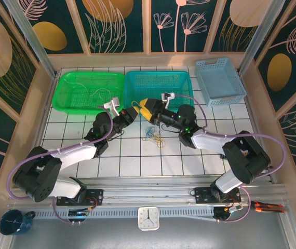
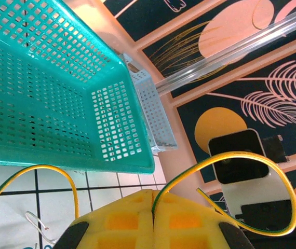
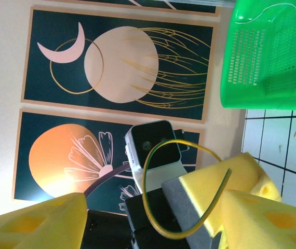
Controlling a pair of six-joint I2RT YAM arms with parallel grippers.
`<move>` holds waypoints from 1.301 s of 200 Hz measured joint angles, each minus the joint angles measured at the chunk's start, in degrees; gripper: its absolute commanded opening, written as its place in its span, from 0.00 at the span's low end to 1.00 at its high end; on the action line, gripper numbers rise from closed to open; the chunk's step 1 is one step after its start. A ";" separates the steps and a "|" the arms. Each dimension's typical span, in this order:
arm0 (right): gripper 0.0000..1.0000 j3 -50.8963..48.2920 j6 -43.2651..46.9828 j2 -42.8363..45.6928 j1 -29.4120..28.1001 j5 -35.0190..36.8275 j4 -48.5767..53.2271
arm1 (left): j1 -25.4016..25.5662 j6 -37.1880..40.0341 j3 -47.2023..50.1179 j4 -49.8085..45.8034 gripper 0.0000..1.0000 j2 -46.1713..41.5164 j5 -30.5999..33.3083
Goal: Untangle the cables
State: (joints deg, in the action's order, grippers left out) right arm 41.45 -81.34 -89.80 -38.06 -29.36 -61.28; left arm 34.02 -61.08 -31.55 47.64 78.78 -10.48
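My left gripper (image 1: 133, 115) (image 2: 153, 194) is shut on a yellow-green cable (image 2: 252, 158), which comes out between its yellow pads and curls off to the right. That cable (image 3: 156, 218) loops in the space between the fingers of my right gripper (image 1: 146, 110) (image 3: 156, 202), which stands open facing the left gripper and holds nothing. A small tangle of blue and yellowish cables (image 1: 153, 136) lies on the tiled table below both grippers. Another yellow cable end (image 2: 39, 168) and a thin white loop (image 2: 36, 224) lie on the tiles.
A green basket (image 1: 67, 98) with a thin white wire in it stands at the back left. A teal basket (image 1: 182, 83) is beside it, and a light-blue basket (image 1: 210, 96) is at the back right. Wooden walls close in the table.
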 measured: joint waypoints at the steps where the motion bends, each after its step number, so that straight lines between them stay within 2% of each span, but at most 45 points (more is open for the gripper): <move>1: 0.63 0.02 -0.09 -0.07 0.00 0.02 -0.04 | 0.02 0.00 0.00 0.02 0.00 0.00 0.00; 30: 0.39 0.83 -1.36 -1.79 0.26 0.39 -1.53 | 0.31 0.83 0.00 0.24 0.00 0.00 -0.48; 52: 0.11 0.96 -1.70 -2.19 0.52 0.63 -2.78 | 0.81 1.49 0.02 0.42 0.00 0.00 -1.05; 64: 0.00 0.96 -2.10 -2.21 0.90 0.83 -3.28 | 0.83 1.90 0.07 0.59 0.00 0.00 -1.22; 112: 0.00 0.98 -1.40 -1.60 3.10 0.76 -2.89 | 0.83 3.19 0.55 1.51 0.00 0.00 -1.49; 129: 0.00 1.03 -0.50 -0.02 4.35 0.37 -1.33 | 0.83 3.78 0.94 2.14 0.20 0.00 -1.53; 146: 0.00 1.81 0.92 1.84 5.64 -0.37 0.81 | 0.83 4.72 1.49 2.56 0.34 0.00 -1.62; 179: 0.00 5.57 4.07 5.20 7.98 -2.01 6.19 | 0.83 4.92 2.27 2.95 0.38 0.17 -1.70; 209: 0.00 9.11 7.61 8.63 12.37 -3.19 12.35 | 0.83 5.14 2.91 3.19 0.45 0.66 -1.68; 260: 0.00 14.82 15.26 12.26 23.28 -2.99 25.24 | 0.83 7.26 3.06 2.23 0.69 -0.24 -1.42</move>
State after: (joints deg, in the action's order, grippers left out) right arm 56.27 -66.08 -77.54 -14.79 -32.36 -36.03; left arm 34.85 -53.82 -28.49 49.87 78.54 -11.90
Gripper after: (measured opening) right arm 0.057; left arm 0.624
